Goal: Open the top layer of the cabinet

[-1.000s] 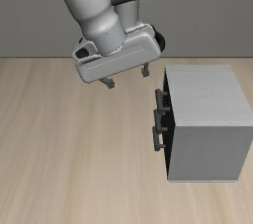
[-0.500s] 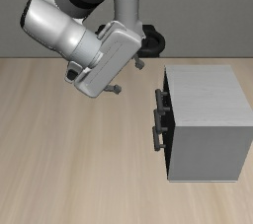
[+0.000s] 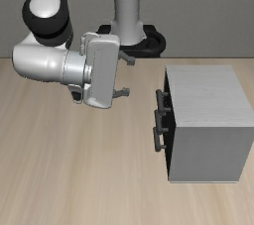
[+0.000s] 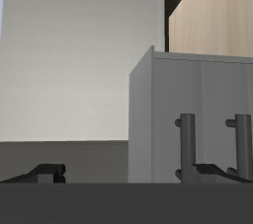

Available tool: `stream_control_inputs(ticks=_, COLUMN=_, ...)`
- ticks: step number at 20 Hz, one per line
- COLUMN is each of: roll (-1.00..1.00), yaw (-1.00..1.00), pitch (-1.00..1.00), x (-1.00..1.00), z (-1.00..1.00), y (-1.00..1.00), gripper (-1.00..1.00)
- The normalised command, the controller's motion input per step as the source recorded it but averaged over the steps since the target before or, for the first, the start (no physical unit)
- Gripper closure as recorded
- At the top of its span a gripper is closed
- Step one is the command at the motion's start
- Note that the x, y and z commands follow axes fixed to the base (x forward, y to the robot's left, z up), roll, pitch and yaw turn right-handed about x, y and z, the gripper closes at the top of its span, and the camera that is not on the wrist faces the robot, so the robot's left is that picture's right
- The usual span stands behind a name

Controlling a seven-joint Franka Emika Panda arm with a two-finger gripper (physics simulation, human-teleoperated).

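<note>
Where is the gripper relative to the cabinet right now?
In the exterior view, the gripper is to the left of the cabinet. Its open fingers point toward the handles, not touching them.

Open lane: bare table lies between the gripper and the front of the cabinet. The two stand apart, with free air across the gap. The gripper's fingers are spread and point toward that front.

Obstacles: dark handles project from the cabinet front into the lane. In the wrist view they stand off the panel as upright bars, side by side, with a gap between them. The robot base stands behind the lane, near the cabinet's far corner.

Bare table extends on the exterior view's left.
</note>
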Motion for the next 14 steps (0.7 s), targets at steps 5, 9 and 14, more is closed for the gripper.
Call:
stream_control_inputs(ticks=5, roll=0.0, yaw=0.0, pitch=0.0, x=0.0, z=-0.8, y=0.2, gripper=-1.0)
stream_control_inputs(ticks=9, roll=0.0, yaw=0.0, pitch=0.0, x=0.0, z=0.0, y=1.0, gripper=-1.0)
stream_control_inputs(ticks=14, roll=0.0, yaw=0.0, pitch=0.0, x=0.0, z=-0.4, y=0.6, gripper=-1.0)
